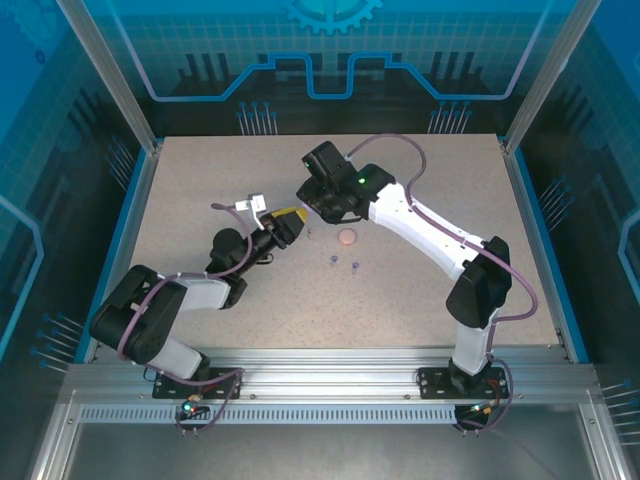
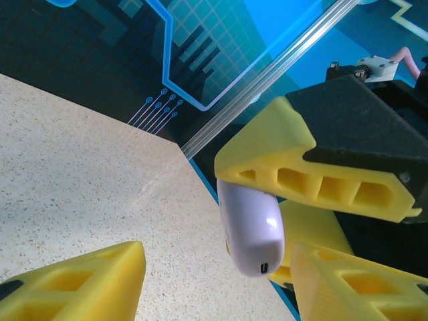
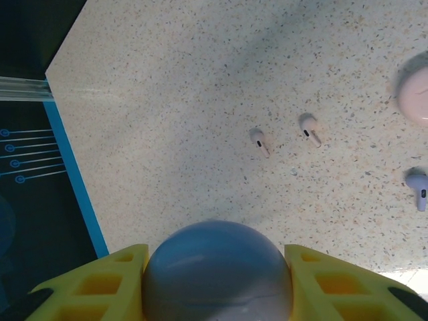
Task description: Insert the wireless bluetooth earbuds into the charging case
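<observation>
Judged very light, hard and slick: tiny moulded plastic, easy to flick away or roll off a fingertip, unlikely to break but quick to skitter across the speckled beige tabletop point(image 1: 200, 180). Best taken across the rounded head with a gentle, narrow pinch from above, leaving the stem free to drop into its socket. Two pale pink stemmed earbuds point(image 3: 259, 142) lying flat, side by side but apart, stems angled roughly the same way, a dark mark on each. Further right, one purple stemmed earbud point(image 3: 418, 189) with a dark slot on its stem, near a pink round plastic case point(image 3: 414, 97). From above, all of these at mid-table, just right of the two grippers and a little nearer. Clamped in the right gripper point(image 3: 215, 257), up off the table: a glossy pale lilac rounded charging case point(image 2: 251, 231), smooth as a pebble, with a small dark port at its lower end, pinched across its width between yellow ribbed fingers point(image 2: 267, 144). Probably slippery as well, so safer gripped on the flatter sides than on the curve. Left gripper point(image 2: 214, 284) about half spread, one finger either side of the lilac case's lower end, nothing held. Touching the case or just clear of it: cannot tell.
</observation>
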Available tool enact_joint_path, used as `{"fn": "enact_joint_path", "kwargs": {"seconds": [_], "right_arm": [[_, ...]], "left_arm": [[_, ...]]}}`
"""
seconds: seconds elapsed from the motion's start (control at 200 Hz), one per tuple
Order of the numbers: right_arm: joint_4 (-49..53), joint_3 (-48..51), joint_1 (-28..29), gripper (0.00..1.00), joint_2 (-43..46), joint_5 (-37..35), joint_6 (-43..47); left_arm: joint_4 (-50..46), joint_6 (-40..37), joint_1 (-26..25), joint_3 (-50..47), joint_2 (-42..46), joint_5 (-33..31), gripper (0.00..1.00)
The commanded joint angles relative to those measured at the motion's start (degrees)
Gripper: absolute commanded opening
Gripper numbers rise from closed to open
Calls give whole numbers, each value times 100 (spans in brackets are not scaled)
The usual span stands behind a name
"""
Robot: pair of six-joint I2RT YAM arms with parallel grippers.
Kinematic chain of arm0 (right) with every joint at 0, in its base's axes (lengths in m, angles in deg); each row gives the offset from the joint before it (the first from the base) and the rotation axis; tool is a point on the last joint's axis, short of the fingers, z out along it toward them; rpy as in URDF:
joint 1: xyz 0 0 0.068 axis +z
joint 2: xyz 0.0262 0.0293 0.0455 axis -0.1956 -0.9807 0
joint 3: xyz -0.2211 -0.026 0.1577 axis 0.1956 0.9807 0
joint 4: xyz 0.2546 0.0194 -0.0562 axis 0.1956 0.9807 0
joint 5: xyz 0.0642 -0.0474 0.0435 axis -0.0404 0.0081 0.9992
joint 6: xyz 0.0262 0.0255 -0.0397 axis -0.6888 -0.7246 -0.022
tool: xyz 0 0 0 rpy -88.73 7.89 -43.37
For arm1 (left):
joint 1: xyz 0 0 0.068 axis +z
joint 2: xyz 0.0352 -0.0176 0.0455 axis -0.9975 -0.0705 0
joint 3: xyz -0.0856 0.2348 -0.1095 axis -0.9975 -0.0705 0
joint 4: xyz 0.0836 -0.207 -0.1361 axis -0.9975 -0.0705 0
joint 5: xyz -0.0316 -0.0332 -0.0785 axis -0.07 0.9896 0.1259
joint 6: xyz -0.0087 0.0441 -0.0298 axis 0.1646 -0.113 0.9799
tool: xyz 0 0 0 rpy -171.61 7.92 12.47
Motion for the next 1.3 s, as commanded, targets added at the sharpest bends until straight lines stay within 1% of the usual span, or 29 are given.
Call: {"fn": "enact_joint_path", "kwargs": {"seconds": [0.0,0.16,0.29,0.41,0.52,0.685,0.825,0.945,1.296], "right_arm": [[-122,101,87,29,209,-105,-110],[-179,140,131,29,237,-102,-135],[-222,145,164,29,252,-104,-162],[-243,137,186,29,268,-124,-182],[-236,129,193,29,285,-154,-189],[-234,212,191,29,347,-197,-197],[-279,288,188,29,397,-210,-206],[-313,321,190,29,411,-181,-207],[-524,503,178,30,503,-128,-269]], "left_arm": [[558,107,-100,162,-128,-95,60],[564,71,-189,287,-233,-151,59],[561,73,-237,377,-320,-166,57],[561,53,-263,414,-368,-172,52],[561,44,-279,408,-375,-215,50],[561,18,-278,388,-369,-275,40],[561,20,-279,419,-367,-293,35],[561,27,-289,449,-376,-302,35],[562,29,-336,511,-410,-304,13]]}}
